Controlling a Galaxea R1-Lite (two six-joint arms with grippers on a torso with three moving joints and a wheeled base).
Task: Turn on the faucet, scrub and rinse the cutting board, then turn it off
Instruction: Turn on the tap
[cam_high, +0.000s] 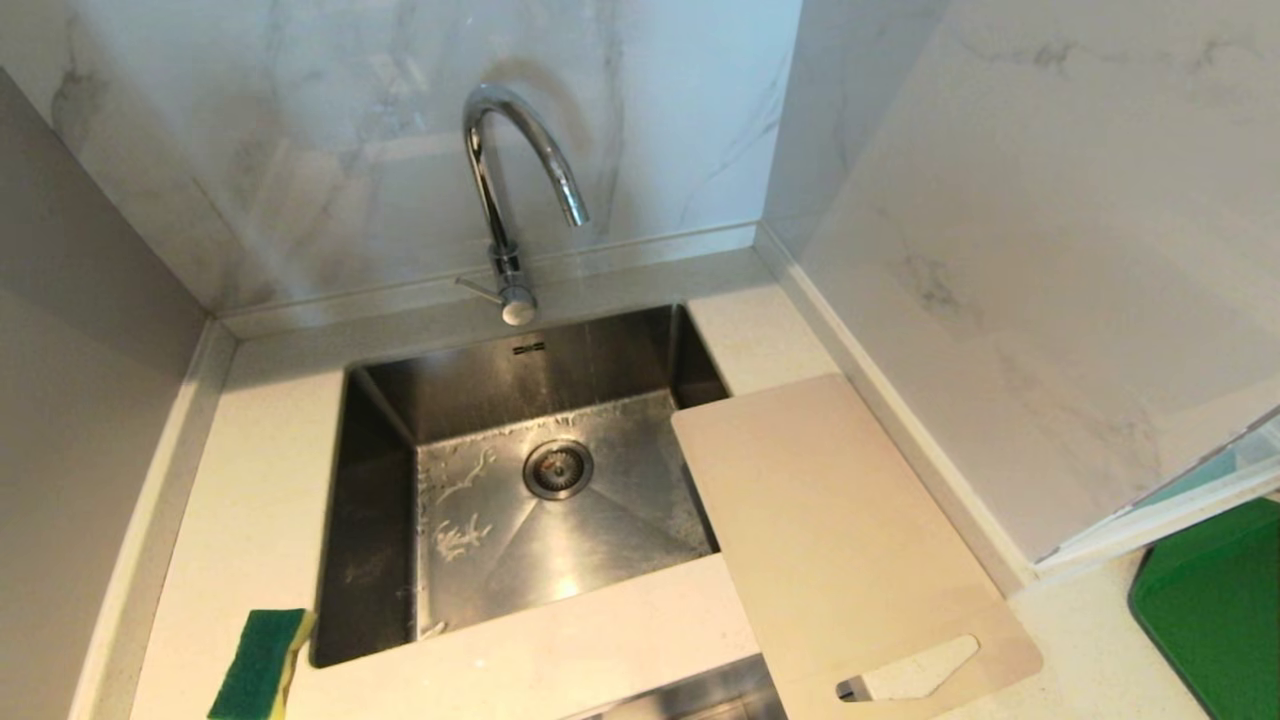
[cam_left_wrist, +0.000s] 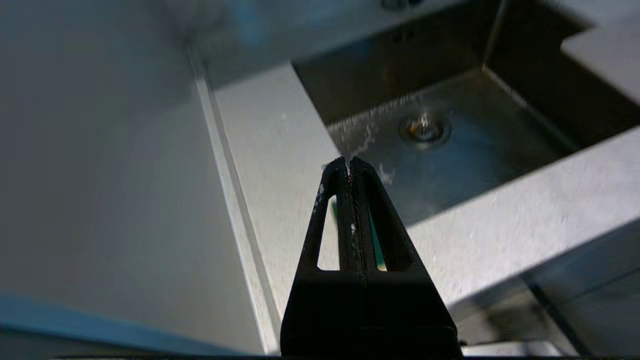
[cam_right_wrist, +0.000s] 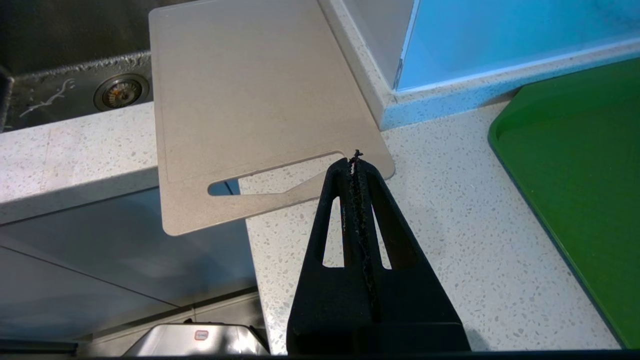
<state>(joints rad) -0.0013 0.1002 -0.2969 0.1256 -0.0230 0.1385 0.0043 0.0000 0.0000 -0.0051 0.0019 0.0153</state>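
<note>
Board (cam_high: 840, 540) on bench, right of sink (cam_high: 380, 400), far corner over basin, slot end overhanging front edge. Thin, stiff, light, slippery wet; grip at slot. Left gripper (cam_left_wrist: 348, 162), right gripper (cam_right_wrist: 356, 161): fingers closed, empty.

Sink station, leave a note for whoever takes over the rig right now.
Left pincer: shut, empty, above the counter left of the sink.
Right pincer: shut, empty, above the counter by the cutting board's handle slot.
The cutting board lies on the right counter, one corner over the basin, handle end past the front edge.
Sponge sits front left.
Faucet: no water seen running.
Done: nothing visible.
Left: turn on the faucet, scrub, rinse, turn off.
</note>
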